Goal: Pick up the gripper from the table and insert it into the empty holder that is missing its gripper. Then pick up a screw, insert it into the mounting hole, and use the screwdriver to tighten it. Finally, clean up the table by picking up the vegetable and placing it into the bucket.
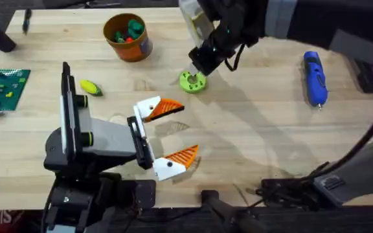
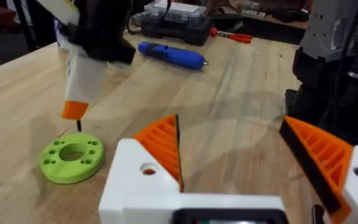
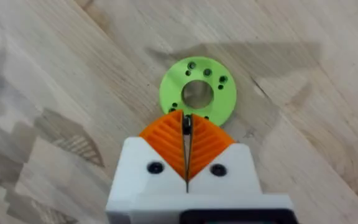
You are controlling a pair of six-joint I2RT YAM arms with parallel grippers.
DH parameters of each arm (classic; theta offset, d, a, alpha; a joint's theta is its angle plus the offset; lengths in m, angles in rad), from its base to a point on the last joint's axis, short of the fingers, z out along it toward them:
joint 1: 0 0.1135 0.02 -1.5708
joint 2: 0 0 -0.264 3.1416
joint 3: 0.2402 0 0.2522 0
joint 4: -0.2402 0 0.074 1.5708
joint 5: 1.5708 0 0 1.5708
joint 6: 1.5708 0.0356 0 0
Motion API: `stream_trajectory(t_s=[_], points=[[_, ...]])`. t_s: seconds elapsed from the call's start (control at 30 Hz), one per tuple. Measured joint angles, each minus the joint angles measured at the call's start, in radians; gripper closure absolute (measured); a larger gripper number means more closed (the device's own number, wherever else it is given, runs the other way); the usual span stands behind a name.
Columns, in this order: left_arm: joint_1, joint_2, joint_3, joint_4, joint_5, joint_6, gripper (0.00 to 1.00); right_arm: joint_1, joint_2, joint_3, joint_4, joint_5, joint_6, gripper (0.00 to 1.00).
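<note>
orange pads of the right pincer (image 3: 187,134) clamped on a tiny stiff screw (image 3: 186,124) over the green disc (image 3: 197,93); slippery, pinch its shank; left pincer (image 1: 172,134) apart.

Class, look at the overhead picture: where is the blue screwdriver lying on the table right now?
The screwdriver lies on the table toward its far right in the overhead view, to the right of the green disc and apart from the right gripper above that disc.

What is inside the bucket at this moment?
The bucket holds a jumble of small pieces, green ones and a red or orange one. What lies beneath them is covered. The vegetable lies outside on the table.
</note>
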Motion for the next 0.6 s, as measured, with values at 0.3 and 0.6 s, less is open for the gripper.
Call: stream_trajectory(t_s=[0.3,0.6], points=[[0.000,0.000,0.000,0.000,0.000,0.000,0.014,0.009,0.000,0.218,-0.209,0.000,0.000,0.995],[0.000,0.000,0.000,0.000,0.000,0.000,0.015,0.113,0.000,0.402,-0.349,0.000,-0.005,0.995]])
